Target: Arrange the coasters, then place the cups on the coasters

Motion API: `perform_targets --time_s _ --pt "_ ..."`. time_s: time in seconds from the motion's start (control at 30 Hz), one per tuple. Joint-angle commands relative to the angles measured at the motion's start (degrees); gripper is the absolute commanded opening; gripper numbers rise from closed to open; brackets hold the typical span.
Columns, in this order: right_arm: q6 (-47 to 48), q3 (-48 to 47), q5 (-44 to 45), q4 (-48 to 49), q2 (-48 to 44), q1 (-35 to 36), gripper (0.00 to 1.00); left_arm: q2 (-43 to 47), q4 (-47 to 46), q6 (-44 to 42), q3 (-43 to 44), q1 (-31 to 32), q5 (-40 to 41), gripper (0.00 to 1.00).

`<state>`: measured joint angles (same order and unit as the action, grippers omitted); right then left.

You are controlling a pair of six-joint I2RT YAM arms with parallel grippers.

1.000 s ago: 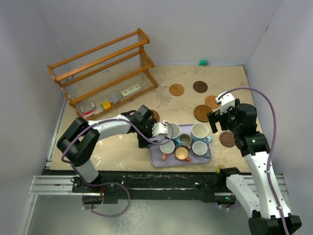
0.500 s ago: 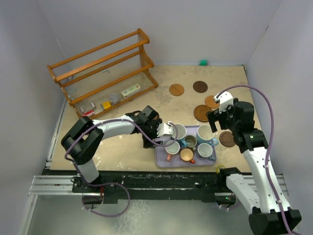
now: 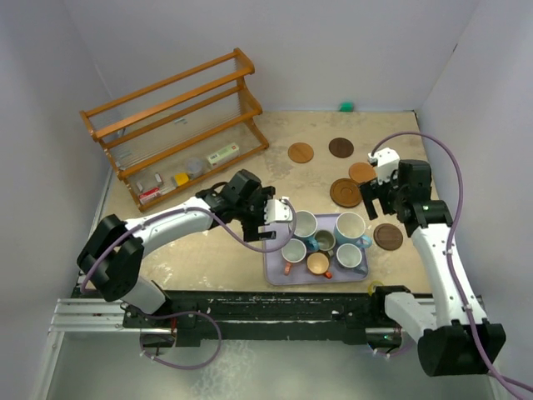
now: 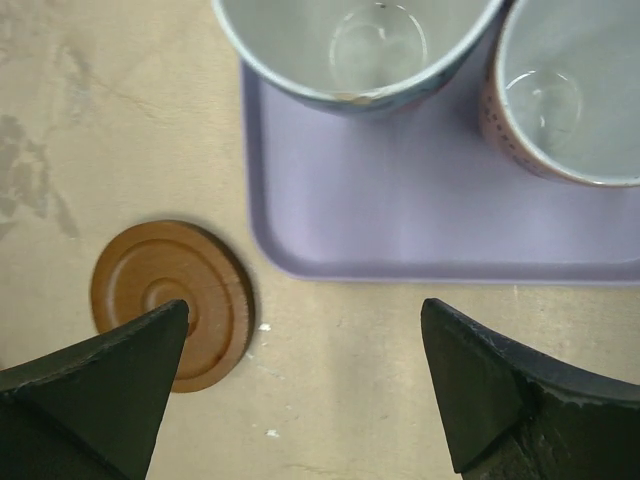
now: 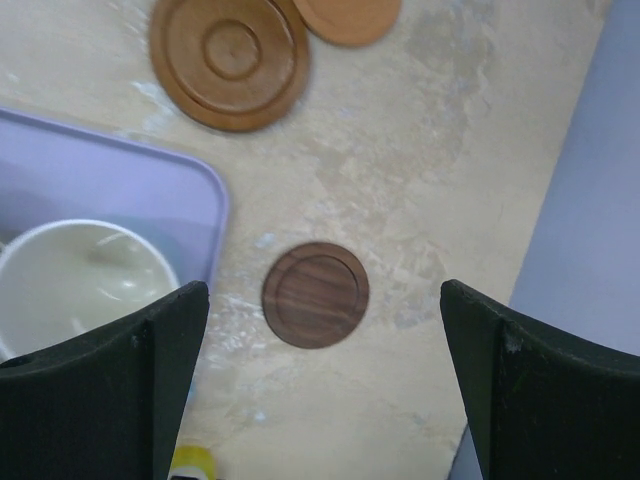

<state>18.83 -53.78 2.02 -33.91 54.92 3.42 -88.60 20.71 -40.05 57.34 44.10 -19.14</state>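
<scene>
Dark coaster on the table, centred under the right claw, wide-spread and empty.

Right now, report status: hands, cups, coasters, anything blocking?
Open and empty: left hand, right hand. Six cups on lavender tray, none on coasters. Dark coaster under right hand. Nothing in the way.

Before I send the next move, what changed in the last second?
The lavender tray with its cups slid right, toward the right arm; the left tool then backed off its corner, open. The right tool drifted slightly away. The coasters on the right stayed put.
</scene>
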Motion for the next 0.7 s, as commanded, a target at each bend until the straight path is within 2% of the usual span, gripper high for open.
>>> perform_targets --time_s 0.0,0.23,0.4,0.67 --pt "6.21 -2.17 -0.39 -3.55 3.54 -6.39 1.00 3.30 -3.37 -0.37 -0.32 -2.56 -0.88 0.96" --pt "12.32 -1.08 -0.65 -4.28 11.17 -10.77 1.00 3.05 -7.53 4.51 -0.40 -10.39 -1.38 0.96" --pt "15.93 -0.91 -0.72 -2.95 17.13 -13.64 0.99 0.90 -8.92 5.17 -0.89 -11.85 2.47 0.96" --pt "20.02 -1.16 -1.82 -0.74 26.53 -17.52 0.96 -1.32 -6.46 3.22 -1.29 -13.86 3.93 0.96"
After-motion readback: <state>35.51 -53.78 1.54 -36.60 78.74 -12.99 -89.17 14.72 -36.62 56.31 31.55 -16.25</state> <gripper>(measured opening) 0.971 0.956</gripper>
